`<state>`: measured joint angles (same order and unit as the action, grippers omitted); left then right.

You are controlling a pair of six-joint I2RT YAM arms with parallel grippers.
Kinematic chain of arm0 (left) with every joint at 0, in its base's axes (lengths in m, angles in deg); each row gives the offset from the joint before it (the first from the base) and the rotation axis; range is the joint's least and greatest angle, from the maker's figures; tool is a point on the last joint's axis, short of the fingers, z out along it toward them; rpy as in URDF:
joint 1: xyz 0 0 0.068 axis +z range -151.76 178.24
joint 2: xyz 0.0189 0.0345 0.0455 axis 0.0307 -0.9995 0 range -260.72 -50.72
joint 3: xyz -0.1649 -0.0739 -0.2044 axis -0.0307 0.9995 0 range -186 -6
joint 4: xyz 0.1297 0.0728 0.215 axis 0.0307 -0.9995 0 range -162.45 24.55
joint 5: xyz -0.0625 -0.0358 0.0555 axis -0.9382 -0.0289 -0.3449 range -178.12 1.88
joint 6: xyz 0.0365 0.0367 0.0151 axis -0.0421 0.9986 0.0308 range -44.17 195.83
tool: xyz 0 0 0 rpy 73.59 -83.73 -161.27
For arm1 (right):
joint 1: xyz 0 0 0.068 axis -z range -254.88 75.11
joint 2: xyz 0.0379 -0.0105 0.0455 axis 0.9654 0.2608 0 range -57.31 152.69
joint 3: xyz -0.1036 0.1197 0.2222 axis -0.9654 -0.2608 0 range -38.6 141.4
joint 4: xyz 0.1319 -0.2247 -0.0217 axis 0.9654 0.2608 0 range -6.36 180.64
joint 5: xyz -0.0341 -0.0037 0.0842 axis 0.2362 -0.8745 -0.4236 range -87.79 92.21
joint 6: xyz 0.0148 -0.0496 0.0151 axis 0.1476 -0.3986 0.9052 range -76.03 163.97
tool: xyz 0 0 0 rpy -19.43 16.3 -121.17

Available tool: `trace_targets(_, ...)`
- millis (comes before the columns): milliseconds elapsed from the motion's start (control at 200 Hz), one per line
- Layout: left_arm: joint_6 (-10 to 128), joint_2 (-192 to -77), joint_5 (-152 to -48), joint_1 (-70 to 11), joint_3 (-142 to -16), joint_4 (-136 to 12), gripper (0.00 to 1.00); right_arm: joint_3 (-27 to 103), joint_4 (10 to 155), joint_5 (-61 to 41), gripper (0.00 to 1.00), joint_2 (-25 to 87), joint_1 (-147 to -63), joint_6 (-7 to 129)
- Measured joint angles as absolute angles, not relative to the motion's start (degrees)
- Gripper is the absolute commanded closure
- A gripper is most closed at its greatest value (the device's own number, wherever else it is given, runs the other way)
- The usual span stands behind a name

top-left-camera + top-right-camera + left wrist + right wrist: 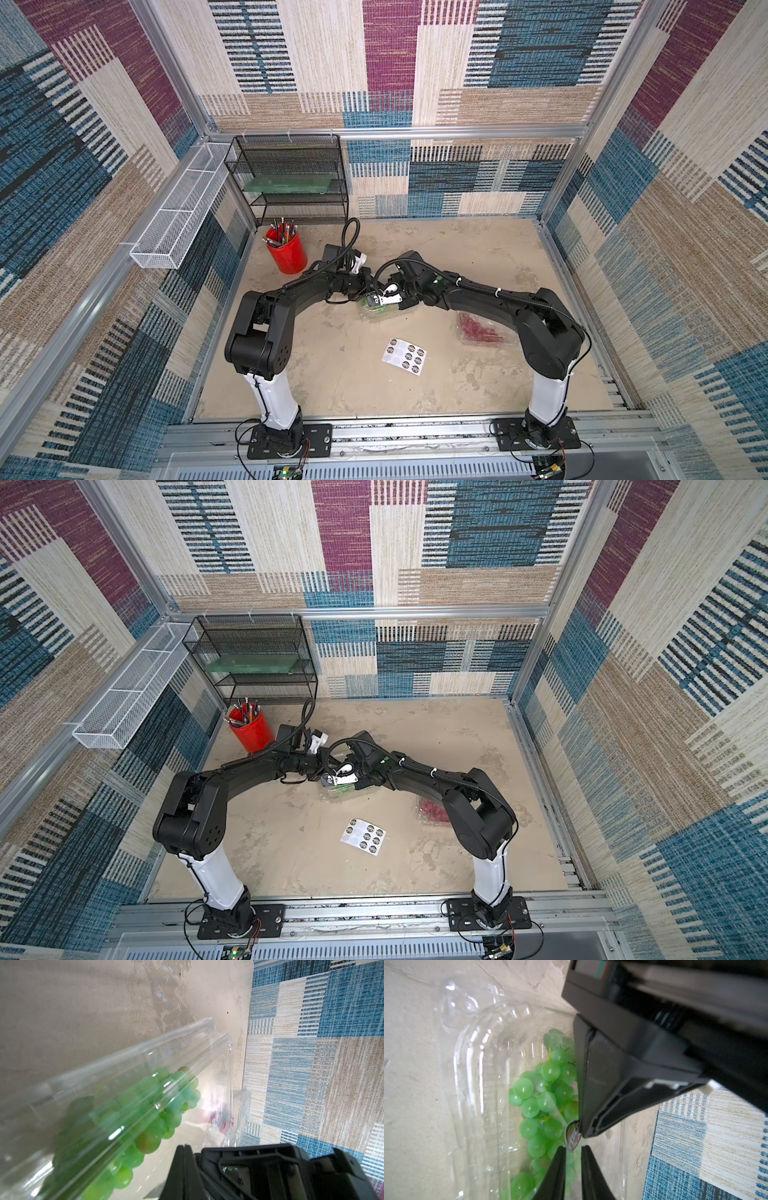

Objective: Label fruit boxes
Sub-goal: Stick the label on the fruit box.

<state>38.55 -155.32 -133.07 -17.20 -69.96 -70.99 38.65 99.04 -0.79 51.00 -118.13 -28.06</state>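
Two grippers meet over a clamshell of green grapes [483, 1084], which lies on the beige tabletop [457, 257] directly beneath their tips. The left gripper [184, 1148], jaws pressed together, points down at the clear lid. In the right wrist view its tip touches a small round sticker [573, 1136] that stands curled on edge. The right gripper [574, 1150] faces it from the opposite side, its two fingers [556, 1172] a narrow slit apart. The sticker's lower edge sits at the mouth of that slit, against one fingertip. Whether the sticker already adheres to the lid cannot be told.

The clamshell of red grapes [482, 330] sits well apart from both grippers, off to the right gripper's outer side and nearer the arm bases. It is just beside the right arm [478, 291], which covers part of it in a top view.

A white sticker sheet [405, 355] lies flat on the tabletop, back from the two grippers toward the bases. A red pencil cup [286, 255] stands near the left gripper, on its outer side and a little beyond it. Farther beyond, a black mesh shelf [291, 178] stands against the back wall, and a white wire basket [174, 224] hangs along the side wall, well apart from the left gripper.
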Motion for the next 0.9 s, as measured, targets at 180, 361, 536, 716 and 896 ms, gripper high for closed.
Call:
trace_targets(180, 39.49, -155.52, -132.8, -17.38, -70.44, -71.73, 0.99, 38.56, 99.15, -0.79, 0.76, 50.72, -117.89, -28.04)
trace_targets(361, 40.21, -155.58, -132.41, -17.44, -70.9, -72.56, 0.99, 37.67, 99.83, -0.79, 0.75, 49.61, -117.28, -27.77)
trace_targets(536, 40.63, -155.43, -132.02, -17.73, -71.12, -73.05, 0.99, 35.98, 101.12, -3.24, 0.74, 46.63, -115.88, -24.74)
trace_targets(716, 41.66, -154.9, -131.8, -19.04, -71.84, -74.62, 1.0, 35.0, 98.47, -11.24, 0.73, 41.12, -110.19, -13.22)
trace_targets(896, 43.16, -154.58, -131.34, -19.56, -72.26, -76.65, 1.0, 33.95, 94.97, -18.13, 0.73, 38.17, -106.24, 0.49)
